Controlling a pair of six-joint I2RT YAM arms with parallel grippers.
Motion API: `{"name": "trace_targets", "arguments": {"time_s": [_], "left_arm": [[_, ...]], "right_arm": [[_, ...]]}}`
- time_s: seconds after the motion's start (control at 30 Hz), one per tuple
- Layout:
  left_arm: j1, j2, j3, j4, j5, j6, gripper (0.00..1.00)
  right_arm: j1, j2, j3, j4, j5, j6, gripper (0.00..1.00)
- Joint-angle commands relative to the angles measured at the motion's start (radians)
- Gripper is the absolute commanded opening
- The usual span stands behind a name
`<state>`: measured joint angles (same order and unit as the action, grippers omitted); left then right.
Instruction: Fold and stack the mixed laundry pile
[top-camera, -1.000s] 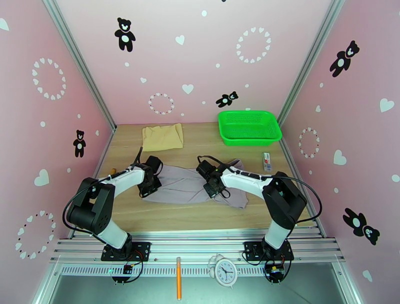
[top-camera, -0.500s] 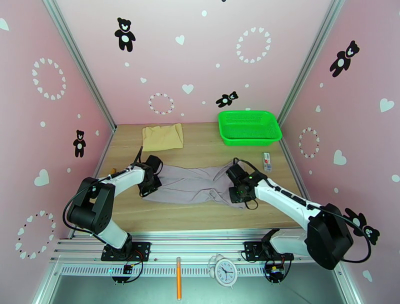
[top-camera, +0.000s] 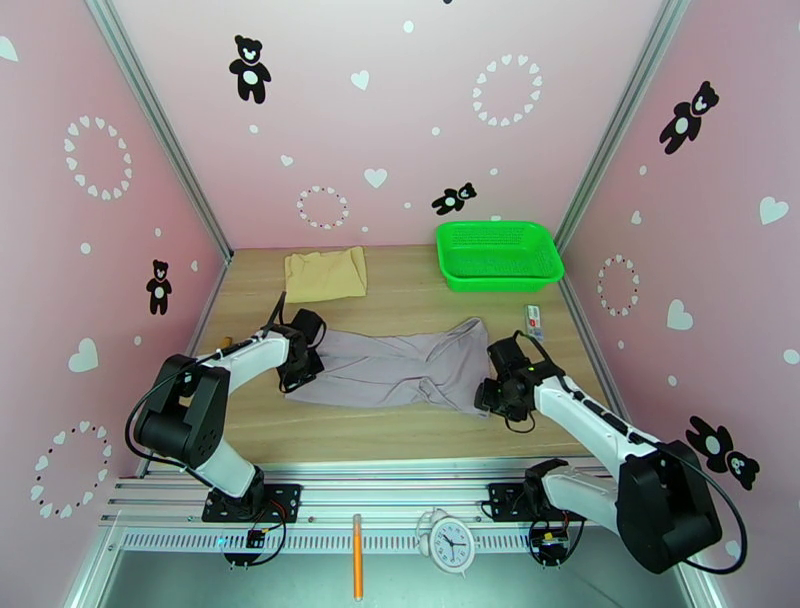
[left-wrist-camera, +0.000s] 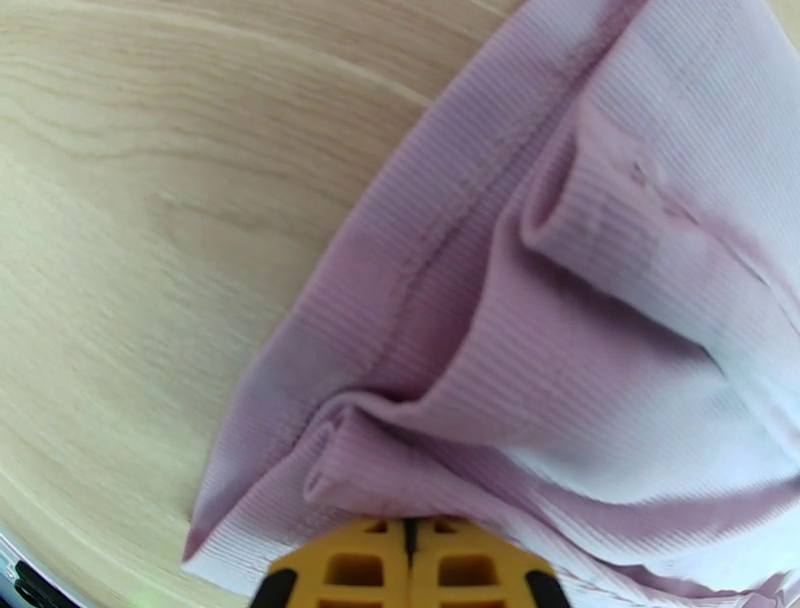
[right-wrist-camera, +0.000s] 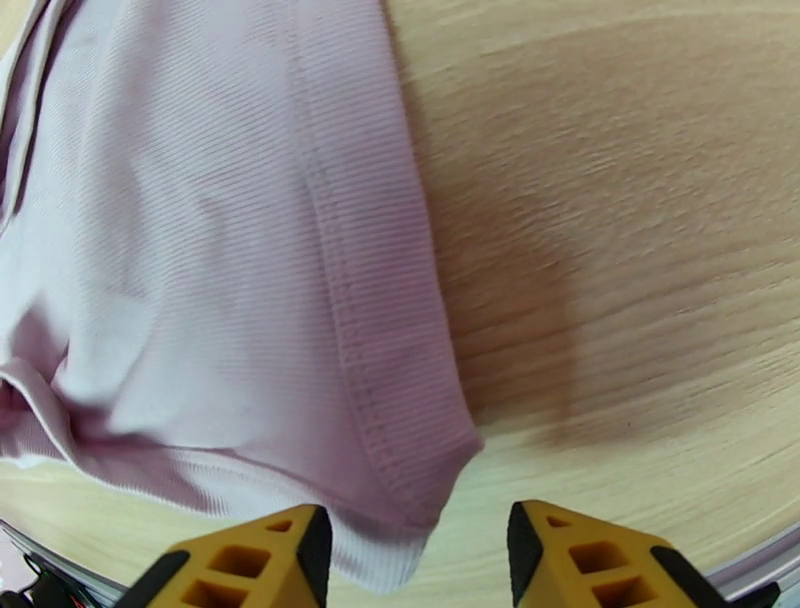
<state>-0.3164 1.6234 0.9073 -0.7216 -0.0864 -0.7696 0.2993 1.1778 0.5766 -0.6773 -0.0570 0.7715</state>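
Note:
The pale grey-lilac garment (top-camera: 390, 365) lies spread across the middle of the wooden table, wrinkled along its length. My left gripper (top-camera: 297, 372) is shut on its bunched left end, where the yellow fingers (left-wrist-camera: 345, 565) meet under a fold of the garment (left-wrist-camera: 560, 330). At the garment's right end my right gripper (top-camera: 493, 395) stands open. Its yellow fingers (right-wrist-camera: 245, 560) sit wide apart, with the hemmed corner of the garment (right-wrist-camera: 230, 260) lying between them on the wood. The tan-beige cloth (top-camera: 325, 273) lies flat at the back left.
A bright green mesh basket (top-camera: 498, 252) stands at the back right. A small white packet (top-camera: 533, 322) lies near the right wall. On the metal ledge below the table are a clock (top-camera: 452, 545) and an orange pen (top-camera: 357, 570). Pink walls close in three sides.
My right arm swung from the garment's middle out to its right end, and the cloth was drawn out to the right. The left arm stayed put.

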Motion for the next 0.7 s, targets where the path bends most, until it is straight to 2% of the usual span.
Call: {"name": "trace_targets", "arguments": {"time_s": [0.0, 0.13, 0.2, 0.37, 0.67], "left_arm": [[0.000, -0.001, 0.016, -0.010, 0.008, 0.008, 0.00], [0.000, 0.029, 0.003, 0.006, 0.013, -0.014, 0.00], [-0.002, 0.054, -0.002, 0.012, 0.014, -0.027, 0.00], [-0.017, 0.113, -0.001, 0.015, -0.003, -0.040, 0.00], [-0.027, 0.155, 0.016, -0.025, -0.058, -0.034, 0.00]], "right_arm": [[-0.013, 0.016, -0.030, 0.063, -0.028, 0.040, 0.47], [-0.021, 0.011, -0.029, 0.064, 0.025, 0.047, 0.29], [-0.033, 0.008, -0.026, 0.061, 0.055, 0.039, 0.15], [-0.074, 0.048, 0.006, 0.048, 0.093, -0.017, 0.00], [-0.103, 0.152, 0.080, 0.018, 0.186, -0.082, 0.00]]}}
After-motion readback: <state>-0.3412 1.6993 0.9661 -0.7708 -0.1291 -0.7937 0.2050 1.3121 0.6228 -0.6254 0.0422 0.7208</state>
